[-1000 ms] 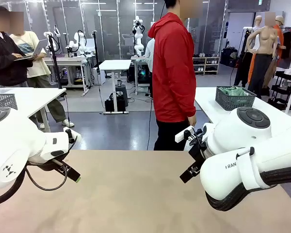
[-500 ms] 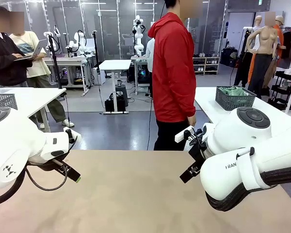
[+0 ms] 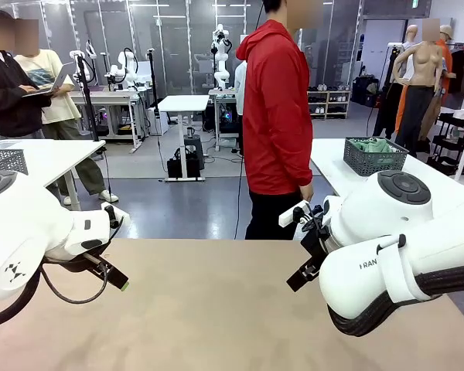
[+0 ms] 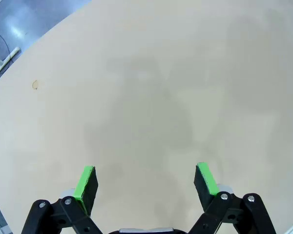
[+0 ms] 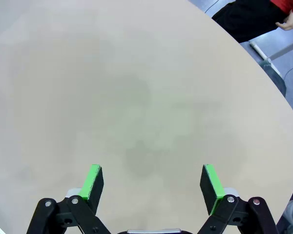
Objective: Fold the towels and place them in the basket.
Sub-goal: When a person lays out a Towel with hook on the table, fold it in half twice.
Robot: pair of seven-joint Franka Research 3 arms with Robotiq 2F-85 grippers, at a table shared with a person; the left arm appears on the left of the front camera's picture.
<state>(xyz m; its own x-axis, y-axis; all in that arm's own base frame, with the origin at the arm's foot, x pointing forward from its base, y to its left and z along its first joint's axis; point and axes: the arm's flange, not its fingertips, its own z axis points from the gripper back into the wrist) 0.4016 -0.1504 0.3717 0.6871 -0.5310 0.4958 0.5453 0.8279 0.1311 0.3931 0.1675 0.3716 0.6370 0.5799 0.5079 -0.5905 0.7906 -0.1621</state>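
Basket (image 3: 375,157) of dark wire mesh stands on a white table (image 3: 332,166) beyond the tan table's (image 3: 216,309) far right corner, well apart from both arms. Green cloth (image 3: 373,144) lies bunched inside it. Whether that is one towel or more is too small to tell, and its corners cannot be made out. A second mesh basket (image 3: 1,161), beyond the tan table's far left corner, is cut off by the picture edge.

One person (image 3: 277,116) in a red jacket stands side-on at the tan table's far edge, lower legs hidden behind that edge. In the right wrist view a hand (image 5: 289,23) with a red cuff is clipped by the corner. Two more people (image 3: 23,77) stand farther off, beyond the far left corner.

Two white arms flank the tan table. The right arm (image 3: 402,255) bears the letters "FRAN", and the rest of the word curves out of sight. The left arm (image 3: 23,239) carries a small black logo with no legible words.

The left end effector (image 4: 146,178) hangs over the tan table with its jaws spread wide, holding nothing. The right end effector (image 5: 154,180) is equally wide apart and also holds nothing. Green pads (image 4: 85,183) number four, two on each. From the front, both end effectors are seen side-on.

One small brownish mark (image 4: 35,84) shows on the tan table in the left wrist view.
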